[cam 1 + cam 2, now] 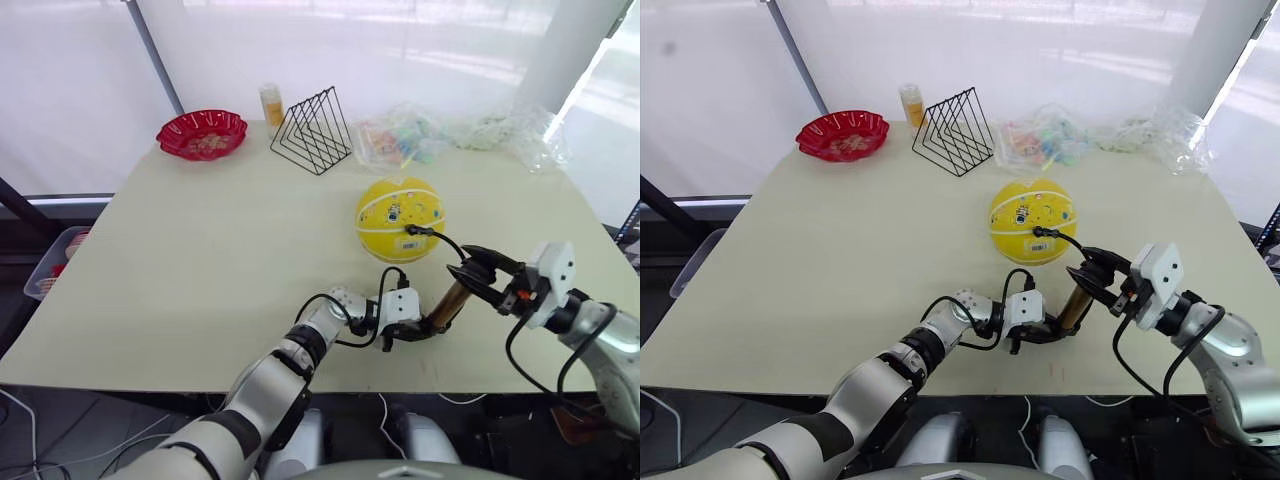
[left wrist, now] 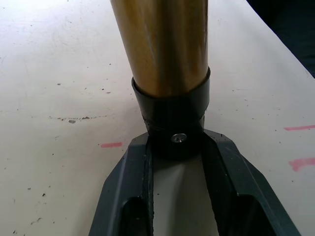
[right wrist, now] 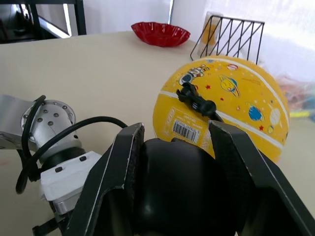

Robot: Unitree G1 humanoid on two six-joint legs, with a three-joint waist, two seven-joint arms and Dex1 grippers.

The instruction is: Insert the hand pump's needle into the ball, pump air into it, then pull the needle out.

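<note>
The yellow ball [image 1: 400, 218] rests on the table right of centre. The needle's black fitting [image 1: 412, 230] sits against the ball's near side, and the pin itself is hidden. A thin black hose [image 1: 448, 245] curves from the fitting behind my right gripper and down to the lower end of the hand pump [image 1: 450, 303], which leans near the front edge. My left gripper [image 1: 424, 331] is shut on the pump's lower black end cap [image 2: 172, 118], below the gold barrel [image 2: 165, 44]. My right gripper [image 1: 478, 275] is shut on the pump's black handle [image 3: 172, 187], with the ball [image 3: 231, 103] just beyond it.
At the back stand a red scalloped bowl [image 1: 201, 134], an orange bottle [image 1: 271, 104], a black wire rack [image 1: 313, 130] and crumpled plastic bags [image 1: 420, 135]. The table's front edge [image 1: 200, 385] runs just below the pump. A basket [image 1: 55, 262] sits off the table's left side.
</note>
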